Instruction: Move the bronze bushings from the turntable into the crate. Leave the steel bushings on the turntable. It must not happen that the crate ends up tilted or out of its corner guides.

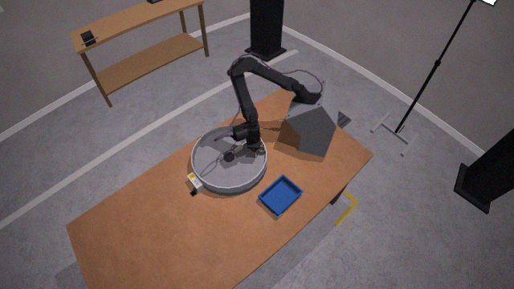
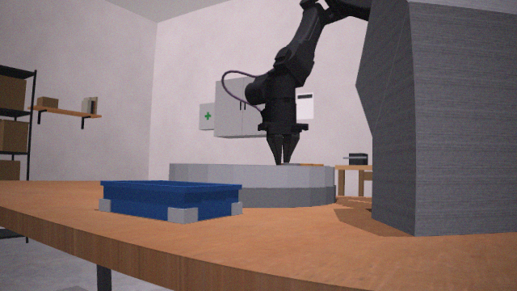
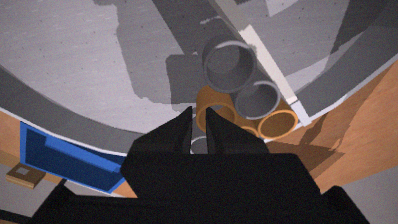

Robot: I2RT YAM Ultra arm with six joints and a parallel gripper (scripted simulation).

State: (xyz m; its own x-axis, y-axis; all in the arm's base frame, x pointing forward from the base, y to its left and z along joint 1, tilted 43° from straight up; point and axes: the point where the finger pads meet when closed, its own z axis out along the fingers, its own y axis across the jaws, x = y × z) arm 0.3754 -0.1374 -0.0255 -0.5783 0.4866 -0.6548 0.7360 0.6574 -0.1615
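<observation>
The grey turntable [image 1: 209,172] [image 2: 202,175] [image 3: 100,60] carries a close cluster of upright bushings near its rim. In the wrist view a large steel bushing [image 3: 242,70] and a smaller steel bushing [image 3: 267,102] stand beyond a bronze bushing [image 3: 206,95]. Another bronze bushing [image 3: 278,125] stands right, with a partly hidden bronze bushing [image 3: 248,131] beside it. A steel bushing [image 3: 199,138] shows partly between the fingers. My gripper [image 1: 254,150] [image 2: 283,163] [image 3: 199,111] points down over the cluster, open by a narrow gap, holding nothing. The blue crate [image 1: 279,196] [image 2: 141,202] [image 3: 70,165] shows no bushings.
A pale bar [image 3: 272,67] crosses the turntable beside the bushings and reaches its rim. A dark round hub [image 1: 229,156] sits mid-turntable. A small white box [image 1: 195,182] stands against the turntable's outer side. The large grey arm base [image 1: 317,132] [image 2: 456,121] stands right of the turntable.
</observation>
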